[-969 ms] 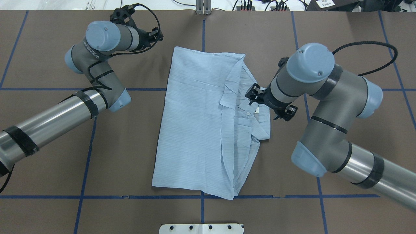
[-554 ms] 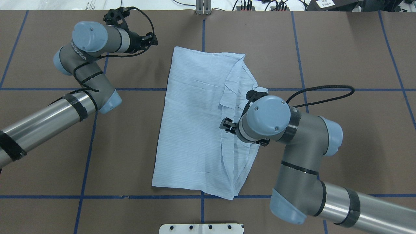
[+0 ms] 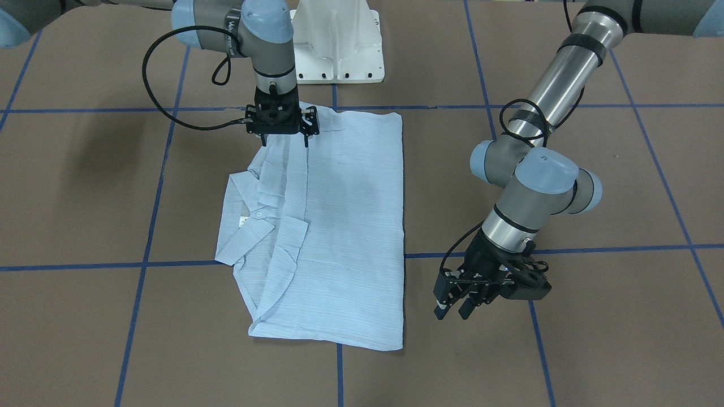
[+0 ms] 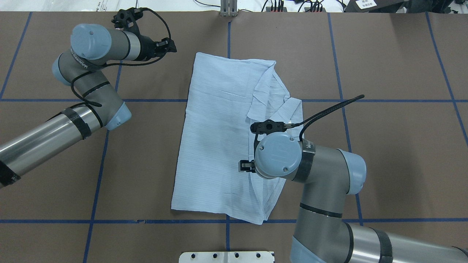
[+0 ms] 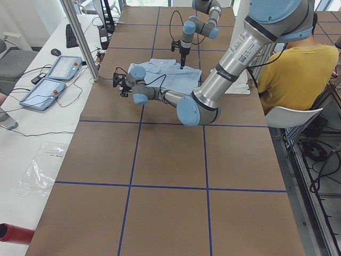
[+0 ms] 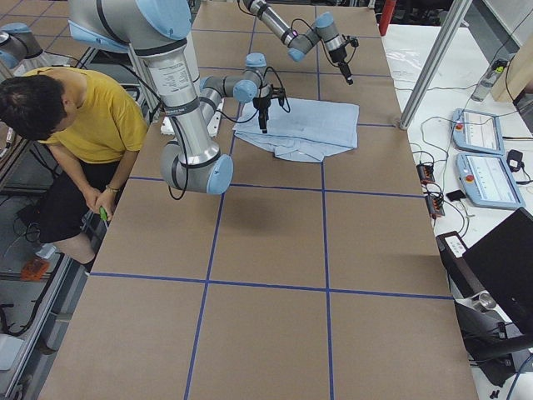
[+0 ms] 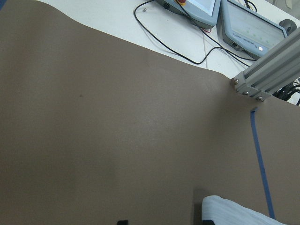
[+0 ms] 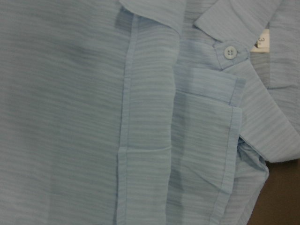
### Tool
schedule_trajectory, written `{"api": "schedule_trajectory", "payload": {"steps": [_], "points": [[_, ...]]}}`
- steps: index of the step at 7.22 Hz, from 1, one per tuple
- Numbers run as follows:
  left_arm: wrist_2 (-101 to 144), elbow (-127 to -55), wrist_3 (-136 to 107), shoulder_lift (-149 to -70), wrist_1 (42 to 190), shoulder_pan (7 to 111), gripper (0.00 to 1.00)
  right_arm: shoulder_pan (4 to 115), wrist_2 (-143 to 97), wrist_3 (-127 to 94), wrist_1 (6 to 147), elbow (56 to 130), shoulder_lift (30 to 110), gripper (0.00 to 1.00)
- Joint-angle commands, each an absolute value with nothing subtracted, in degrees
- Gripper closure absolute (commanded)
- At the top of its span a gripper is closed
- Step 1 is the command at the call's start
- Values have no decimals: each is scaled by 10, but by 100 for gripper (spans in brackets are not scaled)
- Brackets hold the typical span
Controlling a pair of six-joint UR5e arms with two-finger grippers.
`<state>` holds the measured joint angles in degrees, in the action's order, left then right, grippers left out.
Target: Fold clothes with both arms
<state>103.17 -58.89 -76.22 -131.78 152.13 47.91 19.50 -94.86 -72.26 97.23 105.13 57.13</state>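
The light-blue shirt [image 4: 215,138] lies flat on the brown table, folded into a long rectangle, its collar and white label [image 3: 244,221] on the robot's right side. My right gripper [image 3: 284,138] points straight down just over the folded placket near the shirt's hem end. It is open and holds nothing. In the overhead view its wrist [image 4: 278,155] hides it. The right wrist view is filled by shirt [image 8: 70,117], with a button [image 8: 228,52]. My left gripper [image 4: 169,44] hangs open and empty off the shirt's far left corner, also seen in the front view [image 3: 454,310].
The white pedestal base [image 3: 337,45] stands at the robot's edge of the table. A seated person in yellow [image 6: 92,117] is beside the table. Teach pendants [image 6: 479,133] and an aluminium post [image 7: 267,70] stand past the far edge. Blue tape lines [image 4: 95,182] cross the brown cover.
My right arm has swung from the collar back toward the robot along the shirt's folded side. My left arm has drifted a little leftward. The shirt has not moved.
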Motion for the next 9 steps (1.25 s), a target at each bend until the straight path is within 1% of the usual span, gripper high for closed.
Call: {"api": "schedule_trajectory", "payload": {"steps": [1,2,4,7,8,9], "points": [[1031,-591,-764,-1317,1521,477,38,161,-903,-644,1027,1048,545,0],[1031,-591,-765,-1317,1522,477,38,157,-902,-625,1027,1045,548,0],[1031,-591,-765,-1318,1523,477,38,151,-901,-614,1028,1016,547,0],[1032,-598,-765,-1317,1522,477,38,169,-910,-571,1066,1022,560,0],[1032,-599,-765,-1317,1522,477,38,195,-935,-539,1065,1047,589,0],[1032,-599,-766,-1317,1522,476,38,218,-944,-506,1061,1083,642,0]]}}
